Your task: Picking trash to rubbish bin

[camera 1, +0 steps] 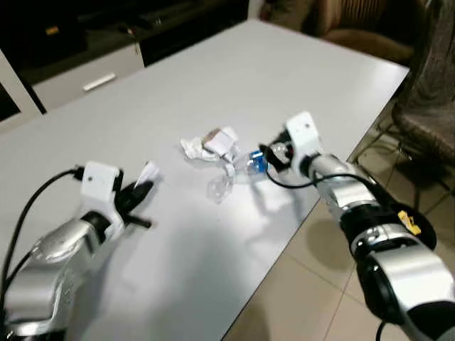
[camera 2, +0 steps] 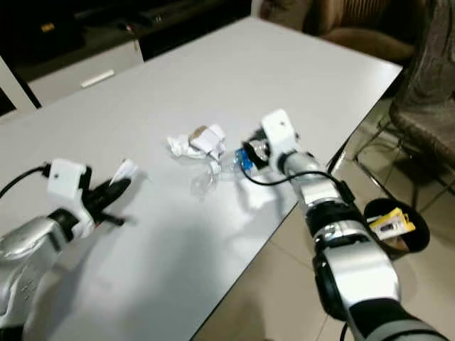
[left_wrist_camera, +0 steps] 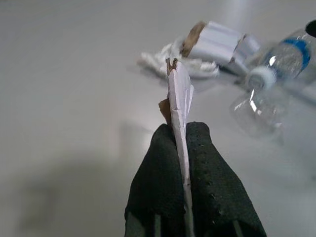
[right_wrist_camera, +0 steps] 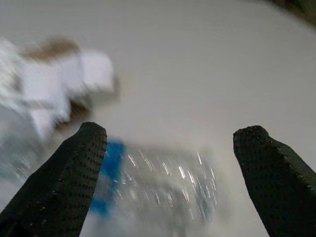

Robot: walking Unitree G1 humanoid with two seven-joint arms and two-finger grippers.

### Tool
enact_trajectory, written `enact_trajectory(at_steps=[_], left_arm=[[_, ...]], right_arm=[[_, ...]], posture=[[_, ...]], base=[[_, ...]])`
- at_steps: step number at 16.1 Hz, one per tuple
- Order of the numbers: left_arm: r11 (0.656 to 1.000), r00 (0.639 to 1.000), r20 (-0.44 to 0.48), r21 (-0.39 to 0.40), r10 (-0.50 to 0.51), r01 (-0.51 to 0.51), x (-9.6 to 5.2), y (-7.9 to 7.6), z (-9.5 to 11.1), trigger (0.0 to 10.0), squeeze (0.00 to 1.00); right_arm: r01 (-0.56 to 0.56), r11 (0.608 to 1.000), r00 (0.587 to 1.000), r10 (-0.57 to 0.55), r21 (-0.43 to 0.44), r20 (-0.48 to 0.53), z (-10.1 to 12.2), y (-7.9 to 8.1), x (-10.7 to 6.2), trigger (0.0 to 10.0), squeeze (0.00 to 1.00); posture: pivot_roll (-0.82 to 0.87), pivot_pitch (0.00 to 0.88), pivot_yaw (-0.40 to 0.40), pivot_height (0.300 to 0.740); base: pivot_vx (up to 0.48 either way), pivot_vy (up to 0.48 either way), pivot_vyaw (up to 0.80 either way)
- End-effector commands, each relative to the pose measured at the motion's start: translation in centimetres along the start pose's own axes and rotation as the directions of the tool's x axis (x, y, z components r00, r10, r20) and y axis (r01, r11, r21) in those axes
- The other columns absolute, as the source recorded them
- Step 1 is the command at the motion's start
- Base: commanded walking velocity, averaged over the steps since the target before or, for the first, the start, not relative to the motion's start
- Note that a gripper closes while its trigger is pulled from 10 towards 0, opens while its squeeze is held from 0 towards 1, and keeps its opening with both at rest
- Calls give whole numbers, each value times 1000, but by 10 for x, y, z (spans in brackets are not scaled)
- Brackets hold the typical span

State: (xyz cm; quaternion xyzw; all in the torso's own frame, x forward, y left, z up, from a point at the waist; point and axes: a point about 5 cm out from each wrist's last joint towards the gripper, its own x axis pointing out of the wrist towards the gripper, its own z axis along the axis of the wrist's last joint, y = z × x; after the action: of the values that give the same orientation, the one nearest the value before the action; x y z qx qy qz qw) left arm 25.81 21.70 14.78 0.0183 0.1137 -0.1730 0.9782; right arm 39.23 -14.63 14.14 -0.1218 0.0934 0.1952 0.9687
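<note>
Both arms are clad in glossy silver shells, rounded and segmented, with black bands at the joints. Each wrist carries a white, box-shaped camera housing with rounded corners and a small dark fastener dot on its face. A black cable loops out from the left housing and trails back along the left forearm; a thinner black cable curves from the right housing down onto the right forearm. Behind the right arm, a small yellow piece of trash lies in a black bin on the floor. The left claw (camera 1: 140, 190) and the right claw (right_wrist_camera: 170, 148) each have two long black fingers (left_wrist_camera: 163, 182), their inner pads matte and stippled with tiny dimples.
</note>
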Motion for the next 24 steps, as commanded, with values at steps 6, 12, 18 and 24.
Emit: enact_trajectory(at_steps=[6, 12, 18, 24], left_arm=[[1000, 1000, -21, 5, 2, -2, -15, -3, 3, 0, 0], [1000, 1000, -10, -2, 10, -10, -6, -5, 1, 0, 0], [1000, 1000, 14, -6, 12, -12, 5, -12, 2, 0, 0], [994, 995, 82, -91, 59, -52, 19, -37, -1, 10000, 0]], right_arm=[[-68, 986, 998, 67, 150, 9, 0, -25, -10, 10000, 0], [-329, 927, 944, 320, 178, 78, -7, -25, -24, 10000, 0], [-563, 821, 804, 519, 92, 291, 6, 13, -24, 10000, 0], [-71, 980, 932, 0, 184, 363, 2, 5, -46, 10000, 0]], posture=[[68, 142, -6, 740], [19, 99, -18, 740], [1, 72, -23, 740], [-15, 41, -40, 740]], base=[[0, 0, 0], [0, 0, 0], [0, 0, 0], [0, 0, 0]])
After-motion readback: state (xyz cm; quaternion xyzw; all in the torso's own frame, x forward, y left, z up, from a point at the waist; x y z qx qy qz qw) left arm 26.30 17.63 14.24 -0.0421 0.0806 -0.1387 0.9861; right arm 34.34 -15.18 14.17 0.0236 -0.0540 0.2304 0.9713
